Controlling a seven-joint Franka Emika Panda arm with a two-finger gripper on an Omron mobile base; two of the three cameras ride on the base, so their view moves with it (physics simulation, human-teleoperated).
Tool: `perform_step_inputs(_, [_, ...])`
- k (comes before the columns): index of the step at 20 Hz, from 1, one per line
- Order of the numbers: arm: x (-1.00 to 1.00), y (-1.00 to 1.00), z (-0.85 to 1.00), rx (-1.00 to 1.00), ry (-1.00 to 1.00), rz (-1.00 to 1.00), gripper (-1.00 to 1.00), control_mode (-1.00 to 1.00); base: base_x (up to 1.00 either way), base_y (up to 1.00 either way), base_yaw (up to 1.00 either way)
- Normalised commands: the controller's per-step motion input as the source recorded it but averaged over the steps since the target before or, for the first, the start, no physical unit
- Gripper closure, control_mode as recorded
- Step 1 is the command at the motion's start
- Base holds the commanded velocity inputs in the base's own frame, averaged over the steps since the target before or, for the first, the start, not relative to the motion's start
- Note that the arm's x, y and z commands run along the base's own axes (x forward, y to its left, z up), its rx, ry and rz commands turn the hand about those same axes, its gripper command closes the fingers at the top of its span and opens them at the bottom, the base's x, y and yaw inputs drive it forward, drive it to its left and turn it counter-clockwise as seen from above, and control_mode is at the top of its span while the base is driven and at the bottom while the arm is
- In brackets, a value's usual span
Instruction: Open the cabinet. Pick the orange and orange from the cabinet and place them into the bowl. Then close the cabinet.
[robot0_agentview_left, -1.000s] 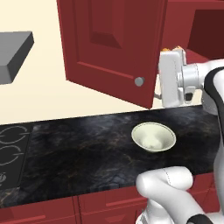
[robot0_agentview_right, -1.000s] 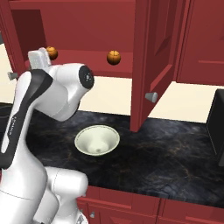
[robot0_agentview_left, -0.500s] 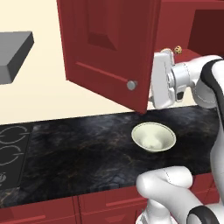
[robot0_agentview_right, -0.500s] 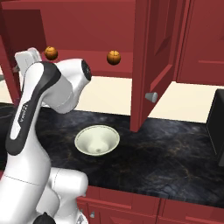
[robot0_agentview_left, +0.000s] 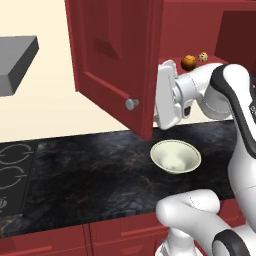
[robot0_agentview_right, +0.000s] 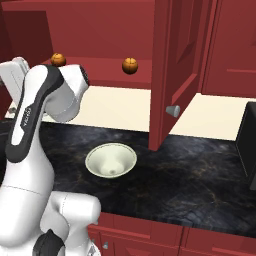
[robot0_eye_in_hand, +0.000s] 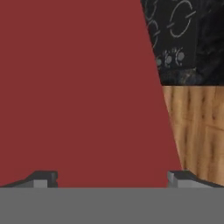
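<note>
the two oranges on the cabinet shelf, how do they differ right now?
In the right base view, the left orange sits just behind the robot arm's upper link, while the right orange sits clear of the arm, nearer the open right door. The left orange looks slightly smaller, so it may sit further back. Both are round, orange with brownish shading, and rest on the same cabinet shelf above the bowl.

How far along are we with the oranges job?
Done: cabinet doors stand open. In hand: nothing; the pincer is open, facing the inside of the left door. Left: both oranges sit on the shelf, the bowl is empty, and closing remains.
</note>
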Motion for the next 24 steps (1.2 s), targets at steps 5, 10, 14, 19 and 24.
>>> perform_step_inputs(5, [-0.01,0.4,-0.02,0.0,-0.03,0.11,-1.0,-1.0,0.0,0.0,0.0])
perform_step_inputs(10, [0.0,0.25,0.0,0.0,-0.07,0.04,-1.0,-1.0,0.0,0.0,0.0])
perform_step_inputs(14, [-0.02,0.27,-0.02,0.0,-0.08,0.0,-1.0,-1.0,0.0,0.0,0.0])
perform_step_inputs(19, [-0.02,0.27,-0.07,0.0,-0.07,0.0,-1.0,-1.0,0.0,0.0,0.0])
perform_step_inputs(24, [0.0,0.18,-0.03,0.0,-0.02,0.0,-1.0,-1.0,0.0,0.0,0.0])
